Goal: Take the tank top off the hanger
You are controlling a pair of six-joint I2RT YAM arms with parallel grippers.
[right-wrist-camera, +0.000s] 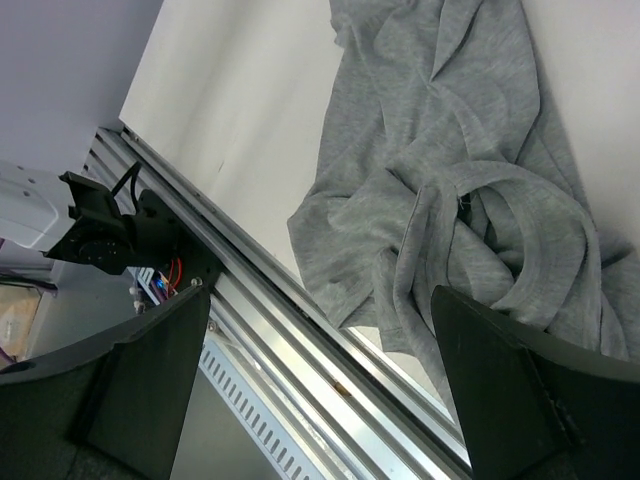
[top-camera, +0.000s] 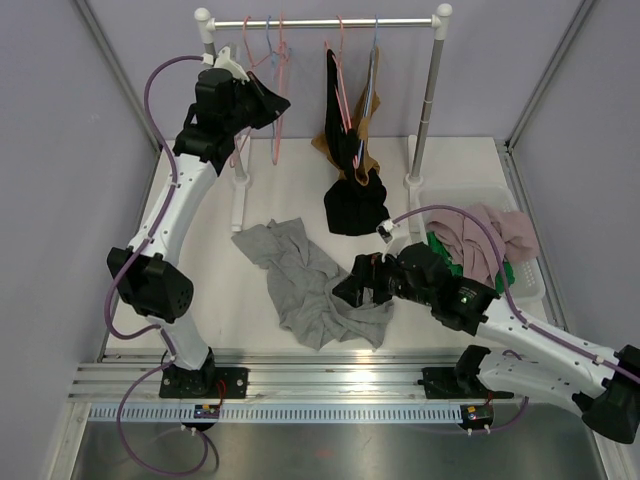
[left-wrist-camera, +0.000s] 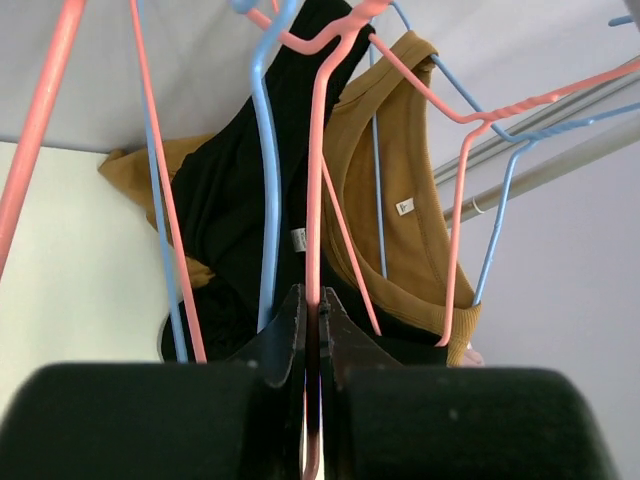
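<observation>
Grey tank top [top-camera: 300, 280] lies crumpled on the table [top-camera: 200, 270], off any hanger, its neck and strap bands bunched at the end nearest my bases. My right gripper [right-wrist-camera: 320, 300] hangs low over that bunched end with jaws spread wide and nothing between them; the wrist view shows cloth beneath the gap and the table's front rail under the left finger. My left gripper [left-wrist-camera: 315, 310] is raised to the rail [top-camera: 320, 21] at the back, jaws pressed shut on the thin wire of a pink hanger [left-wrist-camera: 317, 200] (the wire runs straight up out of the closed tips). Beside it hang blue and further pink hangers. Beyond them a black garment [top-camera: 355, 205] and a mustard top [left-wrist-camera: 420, 230] hang from the rail, the black one drooping down to the table. At the right edge stands a clear bin [top-camera: 535, 285] holding pink and green cloth, well apart from the tank top.
</observation>
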